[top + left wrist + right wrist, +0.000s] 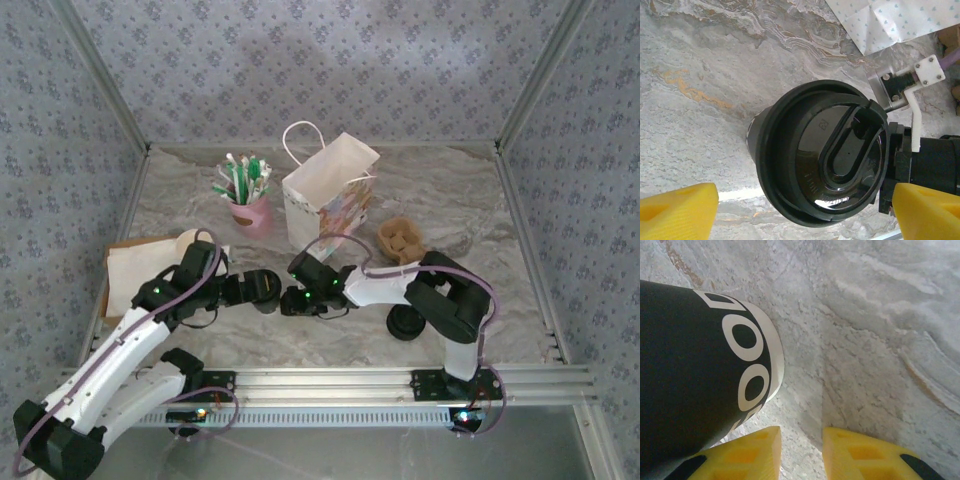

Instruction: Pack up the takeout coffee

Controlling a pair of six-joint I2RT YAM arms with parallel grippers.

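Note:
The takeout coffee (790, 150) stands on the marble table and carries a round black lid (840, 155). In the right wrist view its wall (685, 365) is black with white letters and a white bottom rim. My left gripper (805, 189) hangs over it, open wide, with one yellow finger (680, 210) on either side and neither finger pressing the cup. In the top view this gripper (252, 289) sits at the cup (266, 286). My right gripper (801, 437) points down at bare table just right of the cup, its jaws a narrow gap apart and holding nothing.
The white paper bag (322, 190) stands open behind the grippers. A pink cup of straws (249, 212) is to its left and a brown cup holder (400, 238) to its right. Black lids (404, 322) lie by the right arm. Paper and cardboard (140, 265) lie at the left.

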